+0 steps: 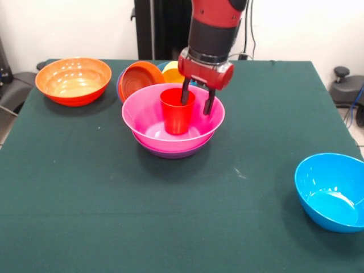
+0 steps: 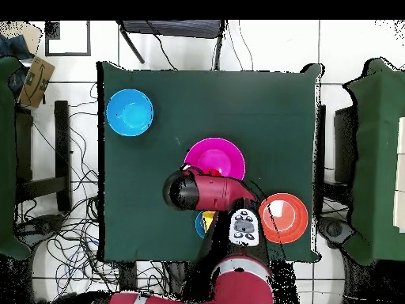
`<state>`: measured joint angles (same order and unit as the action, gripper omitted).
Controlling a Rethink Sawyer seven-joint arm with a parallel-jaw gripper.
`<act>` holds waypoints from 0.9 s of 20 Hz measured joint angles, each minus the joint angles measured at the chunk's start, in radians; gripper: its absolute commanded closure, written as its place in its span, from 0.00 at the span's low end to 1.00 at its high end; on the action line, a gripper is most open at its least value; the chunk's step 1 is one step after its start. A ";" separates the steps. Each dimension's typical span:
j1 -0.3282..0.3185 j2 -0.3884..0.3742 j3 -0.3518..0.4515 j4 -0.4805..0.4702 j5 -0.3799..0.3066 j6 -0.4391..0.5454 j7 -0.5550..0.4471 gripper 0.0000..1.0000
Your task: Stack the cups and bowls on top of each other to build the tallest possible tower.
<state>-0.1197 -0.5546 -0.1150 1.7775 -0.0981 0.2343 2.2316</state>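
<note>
Dark green cloth covers the table (image 1: pixel 114 216), matte and slightly fuzzy, which should keep smooth plastic from skating about. Farthest from me, off to one side, sits the bright blue bowl (image 1: pixel 333 190), glossy, thin-walled and clearly light. Closer in, the large pink bowl (image 1: pixel 153 116) nests in a purple bowl (image 1: pixel 170 152) whose rim just peeks out beneath; together they start the tower. A red cup (image 1: pixel 177 111) stands upright inside the pink bowl, a plain narrow tumbler, stiff but slick and easy to tip. Its rim wall is the sensible place to pinch. The end effector (image 1: pixel 197 101) hangs right there, fingers spread, one seemingly inside the rim and one outside, though I can't be sure they touch it. Nearer me, a small orange bowl (image 1: pixel 140 78) leans on edge against other pieces, including something yellow (image 1: pixel 172 73). Close to me at the corner rests the large orange bowl (image 1: pixel 73 80), shiny and wide.
</note>
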 measured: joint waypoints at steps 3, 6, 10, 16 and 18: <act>0.001 -0.029 0.001 0.000 0.000 0.015 0.000 0.00; 0.004 -0.059 0.001 0.000 0.000 0.016 0.000 0.00; 0.004 -0.099 0.004 0.006 0.000 0.016 0.000 0.00; -0.020 -0.183 0.028 0.060 -0.011 0.016 0.000 0.00; -0.060 -0.226 0.057 0.104 -0.019 0.016 0.000 0.00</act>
<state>-0.1797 -0.7809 -0.0583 1.8819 -0.1173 0.2503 2.2316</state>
